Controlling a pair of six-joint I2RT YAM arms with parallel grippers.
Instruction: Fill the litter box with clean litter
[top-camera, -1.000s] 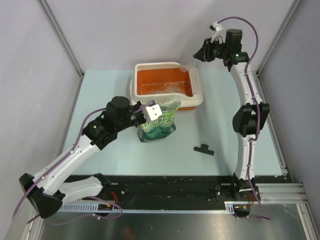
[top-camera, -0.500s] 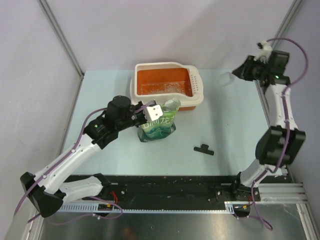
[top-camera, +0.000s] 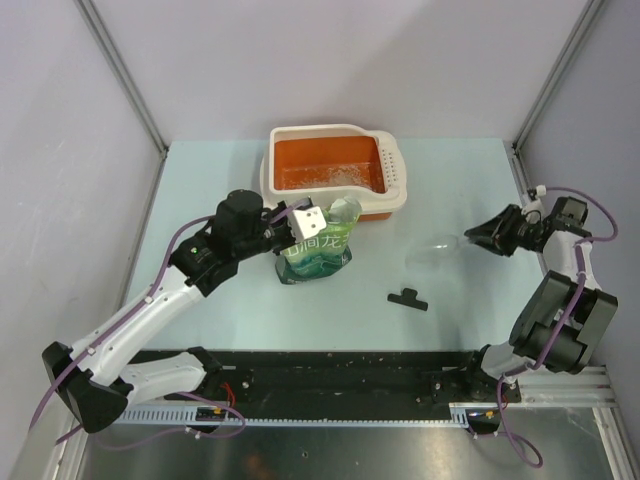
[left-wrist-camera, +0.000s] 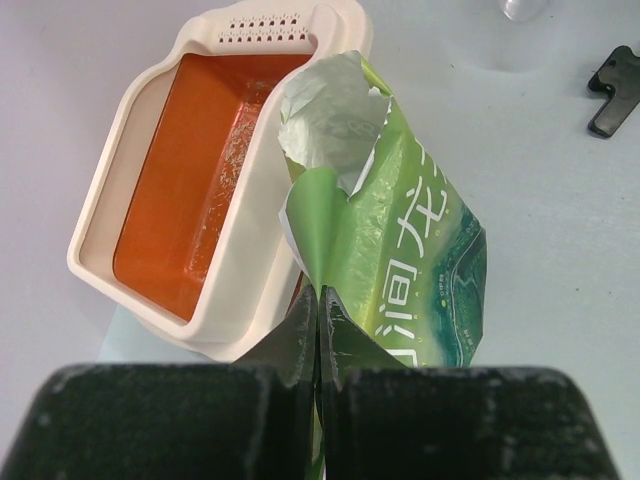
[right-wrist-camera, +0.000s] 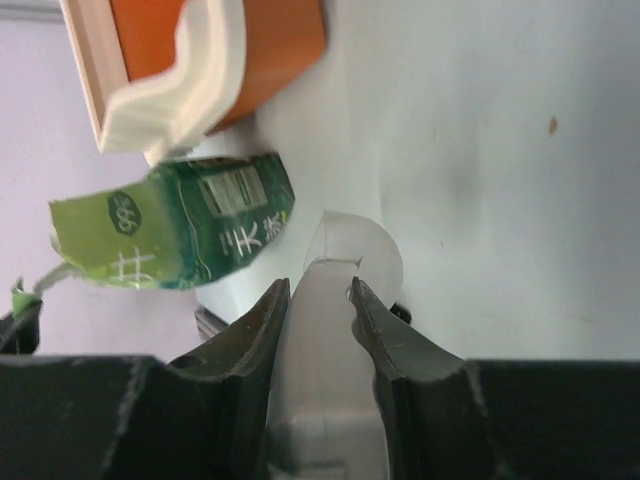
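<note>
The litter box (top-camera: 337, 134), orange inside with a cream rim and perforated end, sat at the desk's (top-camera: 220, 180) far middle, thin pale litter (top-camera: 322, 181) along its near wall. The left hand (left-wrist-camera: 318, 315) pinched a green pouch (top-camera: 318, 255); the right hand (top-camera: 478, 240) gripped a clear scoop (top-camera: 432, 256).

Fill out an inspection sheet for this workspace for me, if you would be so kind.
Surface: pale blue table, flat.
Job's things: litter box at the far side; only a thin scatter of litter on its orange floor; green pouch, torn open, close in front of the box.
Clutter: black clip lying loose.
Grippers: left gripper shut on the pouch's edge; right gripper shut on a clear scoop, off to the right.
Cables: purple cables along both arms.
Surroundings: grey walls.
</note>
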